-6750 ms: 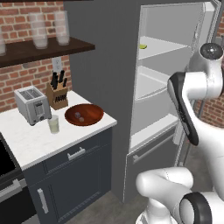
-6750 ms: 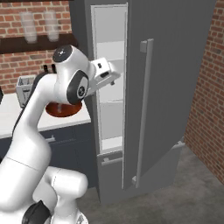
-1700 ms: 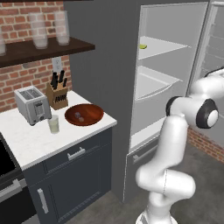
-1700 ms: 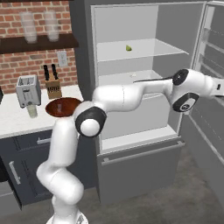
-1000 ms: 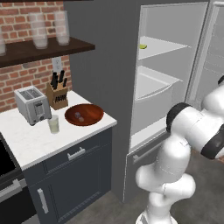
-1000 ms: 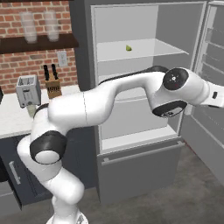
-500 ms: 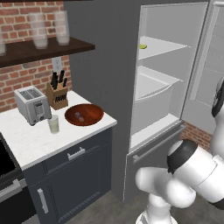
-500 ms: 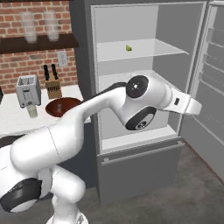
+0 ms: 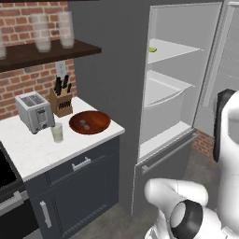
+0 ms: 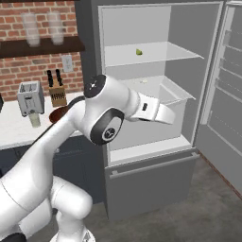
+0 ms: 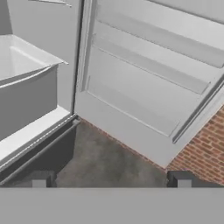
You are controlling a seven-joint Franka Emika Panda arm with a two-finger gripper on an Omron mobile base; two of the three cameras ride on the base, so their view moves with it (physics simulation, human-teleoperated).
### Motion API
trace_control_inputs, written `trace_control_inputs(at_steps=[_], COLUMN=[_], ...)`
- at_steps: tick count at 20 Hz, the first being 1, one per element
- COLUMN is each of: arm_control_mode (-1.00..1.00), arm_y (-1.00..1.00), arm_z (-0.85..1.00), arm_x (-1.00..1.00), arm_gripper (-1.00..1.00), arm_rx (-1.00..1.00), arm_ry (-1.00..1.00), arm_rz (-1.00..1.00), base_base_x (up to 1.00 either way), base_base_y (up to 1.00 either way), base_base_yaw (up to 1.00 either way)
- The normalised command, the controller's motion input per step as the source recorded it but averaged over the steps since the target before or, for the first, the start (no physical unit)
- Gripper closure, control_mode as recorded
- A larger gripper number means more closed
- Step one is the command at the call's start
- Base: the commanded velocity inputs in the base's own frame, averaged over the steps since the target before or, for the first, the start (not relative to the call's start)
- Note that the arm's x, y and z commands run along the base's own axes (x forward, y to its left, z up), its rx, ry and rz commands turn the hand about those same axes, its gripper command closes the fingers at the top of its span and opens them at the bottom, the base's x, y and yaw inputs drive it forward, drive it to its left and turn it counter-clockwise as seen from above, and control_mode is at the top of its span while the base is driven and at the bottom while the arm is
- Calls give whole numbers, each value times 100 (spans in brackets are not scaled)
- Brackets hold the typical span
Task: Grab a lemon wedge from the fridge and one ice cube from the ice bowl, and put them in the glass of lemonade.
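Swung back across the open fridge front since half a second ago, white arm now bulking at centre left of the right base view, hand pointing right toward the door; two-finger gripper (image 11: 111,178) spread wide, both dark tips apart at the bottom of the hand view, nothing between them; beyond the tips, grey floor, then the pale ribbed inside of the open fridge door (image 11: 153,83) across the upper right, red brick wall (image 11: 203,151) at lower right, pale drawer (image 11: 26,83) at upper left.

Nearer in the left base view, white marble counter (image 9: 28,151) at centre left; small clear tumbler of pale yellow-green lemonade (image 9: 57,132) standing on it, just in front of the silver toaster (image 9: 34,112); wide shallow reddish-brown ice bowl (image 9: 89,122) just right of the tumbler, two small pale cubes inside; knife block (image 9: 61,100) behind, against the brick.

Farther back, tall dark grey fridge (image 10: 142,94) standing open, pale shelves showing; tiny yellow-green lemon wedge (image 10: 139,52) lying on the top shelf, upper centre of the right base view, well apart from the hand; same wedge (image 9: 152,49) at upper right of the left base view.
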Motion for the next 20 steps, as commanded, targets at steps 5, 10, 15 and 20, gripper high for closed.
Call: trace_control_inputs(at_steps=[5,10,15,20], arm_control_mode=[-100,-100,-100,-100], arm_y=[75,86,100,94], arm_z=[1,-3,-27,-5], arm_x=[-40,-21,-25,-91], arm_gripper=[-100,-100,-100,-100], arm_rx=[16,17,2,3], arm_ry=[27,16,7,-2], arm_rz=[19,17,7,9], base_base_x=[0,0,0,0], base_base_y=[0,0,0,0], base_base_yaw=[0,0,0,0])
